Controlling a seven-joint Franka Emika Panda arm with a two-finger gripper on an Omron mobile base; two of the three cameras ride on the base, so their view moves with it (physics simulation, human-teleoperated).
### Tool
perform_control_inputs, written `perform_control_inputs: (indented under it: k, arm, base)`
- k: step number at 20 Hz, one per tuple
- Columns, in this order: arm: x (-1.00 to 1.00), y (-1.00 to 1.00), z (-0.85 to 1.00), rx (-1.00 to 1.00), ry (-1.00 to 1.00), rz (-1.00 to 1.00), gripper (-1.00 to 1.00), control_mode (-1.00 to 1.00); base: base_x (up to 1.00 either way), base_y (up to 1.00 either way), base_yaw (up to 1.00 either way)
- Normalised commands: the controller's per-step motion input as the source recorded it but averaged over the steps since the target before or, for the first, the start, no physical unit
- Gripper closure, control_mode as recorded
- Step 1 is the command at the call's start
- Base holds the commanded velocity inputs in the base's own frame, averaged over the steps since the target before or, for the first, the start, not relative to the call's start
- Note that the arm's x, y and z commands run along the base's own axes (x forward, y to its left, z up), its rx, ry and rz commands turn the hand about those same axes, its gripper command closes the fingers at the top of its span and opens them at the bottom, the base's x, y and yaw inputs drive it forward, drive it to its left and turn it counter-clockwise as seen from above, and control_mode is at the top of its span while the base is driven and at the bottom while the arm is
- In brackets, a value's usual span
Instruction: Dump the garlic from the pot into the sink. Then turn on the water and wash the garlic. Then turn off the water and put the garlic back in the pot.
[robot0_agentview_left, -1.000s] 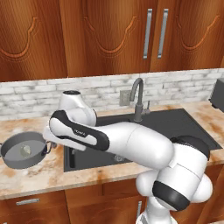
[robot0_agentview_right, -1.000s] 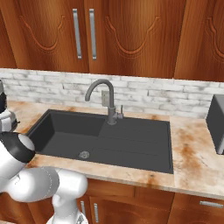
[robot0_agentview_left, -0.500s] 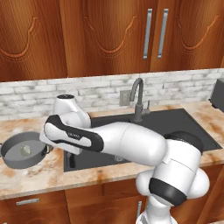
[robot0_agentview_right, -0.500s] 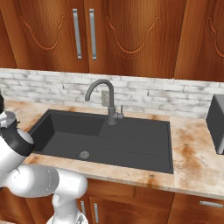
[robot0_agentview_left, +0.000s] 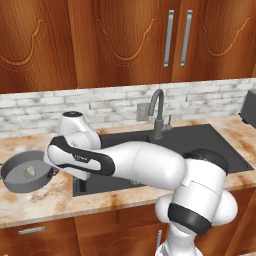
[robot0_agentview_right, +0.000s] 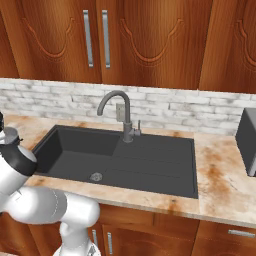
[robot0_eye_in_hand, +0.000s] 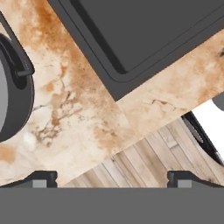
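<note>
The gripper (robot0_eye_in_hand: 112, 180), jaws spread wide and empty, hovers over bare counter (robot0_eye_in_hand: 78, 109). The pot (robot0_eye_in_hand: 11, 94) holding garlic (robot0_agentview_left: 29, 171) lies just to its side, away from the sink (robot0_eye_in_hand: 144, 39)

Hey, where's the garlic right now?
In the left base view the garlic lies inside the pot, on the counter just left of the sink.

Domestic kitchen. Evidence: carved wooden wall cabinets (robot0_agentview_left: 125, 40) with metal bar handles, grey brick backsplash (robot0_agentview_right: 190, 107), marble-pattern counter (robot0_agentview_right: 220, 175), dark inset sink (robot0_agentview_right: 125, 160), gooseneck faucet (robot0_agentview_right: 120, 112), pot (robot0_agentview_left: 22, 172) on counter.
</note>
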Motion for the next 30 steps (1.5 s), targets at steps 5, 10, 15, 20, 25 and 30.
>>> perform_control_inputs:
  k: [5, 10, 15, 20, 25, 30]
  arm:
    - [0.2, 0.16, 0.0, 0.0, 0.0, -0.04, -1.0, -1.0]
    - [0.18, 0.17, 0.0, 0.0, 0.0, -0.02, -1.0, -1.0]
    - [0.13, 0.23, -0.1, -0.04, 0.0, -0.02, -1.0, -1.0]
    - [0.16, 0.22, -0.1, -0.04, 0.0, -0.02, -1.0, -1.0]
    - [0.25, 0.17, -0.11, -0.02, 0.01, 0.0, -1.0, -1.0]
    - [0.25, 0.17, -0.15, -0.02, 0.02, 0.0, -1.0, -1.0]
  base:
    - [0.0, 0.0, 0.0]
    - [0.0, 0.0, 0.0]
    - [0.0, 0.0, 0.0]
    - [0.0, 0.0, 0.0]
    - [0.0, 0.0, 0.0]
    - [0.0, 0.0, 0.0]
